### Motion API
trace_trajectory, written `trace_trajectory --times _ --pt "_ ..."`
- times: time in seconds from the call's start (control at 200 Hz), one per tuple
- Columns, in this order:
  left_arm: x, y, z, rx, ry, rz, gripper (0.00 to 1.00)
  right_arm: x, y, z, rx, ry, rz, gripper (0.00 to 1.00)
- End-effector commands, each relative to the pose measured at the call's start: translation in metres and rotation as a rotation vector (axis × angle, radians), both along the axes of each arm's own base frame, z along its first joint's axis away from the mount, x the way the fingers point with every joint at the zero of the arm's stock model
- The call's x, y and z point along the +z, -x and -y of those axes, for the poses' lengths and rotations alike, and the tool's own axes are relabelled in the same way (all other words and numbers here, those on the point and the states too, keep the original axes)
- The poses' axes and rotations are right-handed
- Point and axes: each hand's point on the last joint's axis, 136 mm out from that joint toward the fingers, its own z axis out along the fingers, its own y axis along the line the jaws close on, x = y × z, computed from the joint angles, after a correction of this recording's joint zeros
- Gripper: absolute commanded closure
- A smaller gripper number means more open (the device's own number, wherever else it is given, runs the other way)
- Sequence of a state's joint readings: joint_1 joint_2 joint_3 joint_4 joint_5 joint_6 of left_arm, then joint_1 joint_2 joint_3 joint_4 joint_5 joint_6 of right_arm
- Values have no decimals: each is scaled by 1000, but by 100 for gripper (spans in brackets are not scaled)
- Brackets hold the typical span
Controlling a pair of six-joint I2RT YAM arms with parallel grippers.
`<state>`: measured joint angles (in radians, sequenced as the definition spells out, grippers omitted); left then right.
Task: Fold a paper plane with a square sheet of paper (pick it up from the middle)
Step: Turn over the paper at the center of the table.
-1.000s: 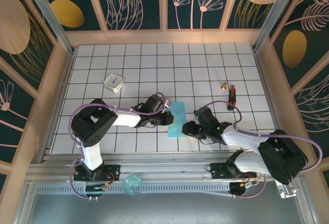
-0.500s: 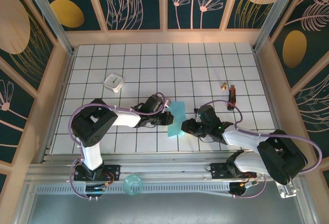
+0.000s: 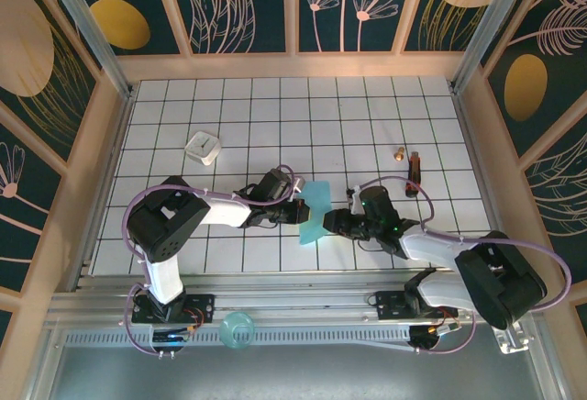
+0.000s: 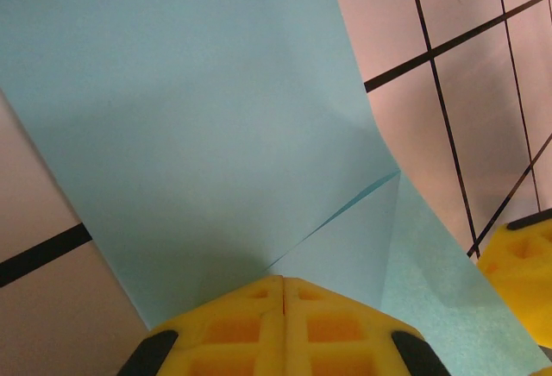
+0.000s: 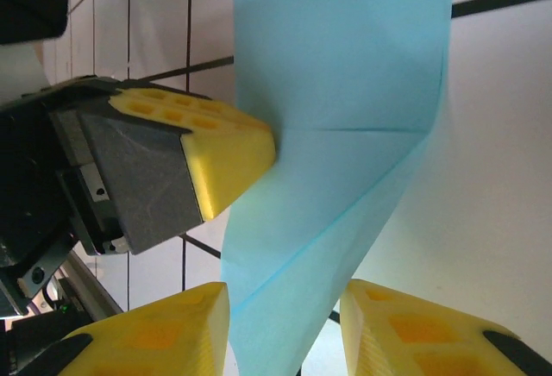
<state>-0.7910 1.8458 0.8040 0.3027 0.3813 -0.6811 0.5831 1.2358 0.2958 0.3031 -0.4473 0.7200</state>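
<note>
Currently on hand, 6 entries.

1. Sheet of paper [image 3: 315, 207]: light blue, partly folded, with 1 sharp diagonal crease and 1 straight cross-crease. It sits near the middle of the white gridded table [image 3: 275, 106], a little toward 6 o'clock. Its upper part lies flat on the surface. Whether its lower end touches the table cannot be told.

2. Left fingers [image 4: 233, 324]: yellow, pressed flat together with no gap. They pinch the sheet at its 9 o'clock edge, just where the diagonal crease runs in.

3. Right fingers [image 5: 164, 341]: yellow, standing apart, 1 on each side of the sheet's narrow end at about 5 o'clock. The paper passes between them unclamped, and bare table shows between the paper and 1 finger. The left arm's yellow tip meets the sheet just beyond, at 10 o'clock in the right wrist view.

4. White square block [image 3: 203, 148]: at 10 o'clock from the sheet, well apart, lying flat.

5. Small brass piece [image 3: 400, 153] and dark red-and-black stick [image 3: 415, 172]: at 2 o'clock from the sheet, just beside each other.

6. Translucent teal object [image 3: 238, 328]: at 7 o'clock, on the metal rail [image 3: 303, 308] below the grid.
</note>
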Motion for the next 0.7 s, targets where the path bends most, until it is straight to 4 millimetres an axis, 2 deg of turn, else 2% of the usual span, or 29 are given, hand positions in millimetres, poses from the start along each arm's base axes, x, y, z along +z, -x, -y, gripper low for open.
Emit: trace_trajectory --times 0.0,0.15,0.305,0.696 --pt "-34 17 -19 -6 -101 -72 100 -2 -1 1 10 -9 10 63" --pt "-33 17 -19 -1 -94 -76 100 -15 4 11 -47 20 -52 69" --pt "-33 18 -20 -1 -98 -77 98 -16 9 15 -82 4 -70 77" --pt "-33 17 -19 -4 -102 -77 97 -15 20 11 -110 -19 -82 82"
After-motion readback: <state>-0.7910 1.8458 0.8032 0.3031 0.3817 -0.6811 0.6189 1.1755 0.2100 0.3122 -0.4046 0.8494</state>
